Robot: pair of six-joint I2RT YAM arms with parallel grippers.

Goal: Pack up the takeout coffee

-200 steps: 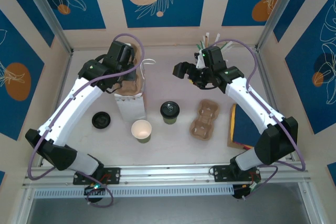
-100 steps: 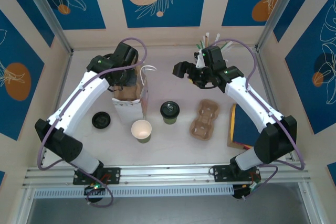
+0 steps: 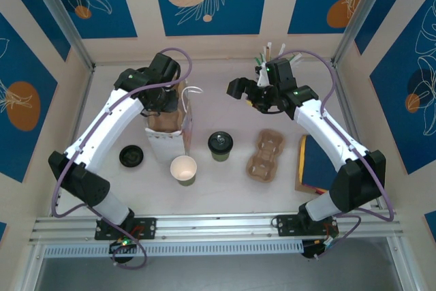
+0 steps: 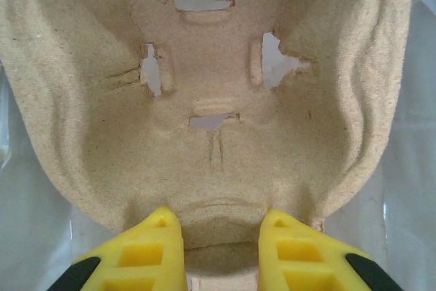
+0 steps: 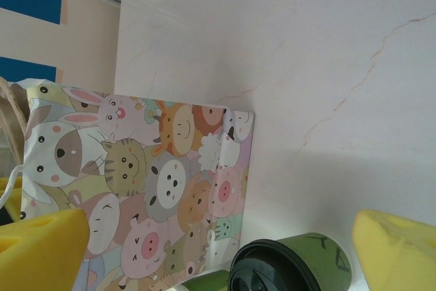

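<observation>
Pale veined counter (image 3: 228, 189), blue leaf-print panels (image 3: 231, 5) at 12; left fingers (image 4: 153, 247) clamped on pulp carrier (image 4: 211, 148), right fingers (image 5: 41, 250) apart.

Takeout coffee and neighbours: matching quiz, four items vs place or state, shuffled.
1 takeout coffee
2 lidless green cup
3 loose black lid
4 left pincer

a lying flat, left of the gift bag
b closed on a pulp tray
c upright, white inside showing
d lidded, right of the gift bag

Pairs: 1-d, 2-c, 3-a, 4-b
</observation>
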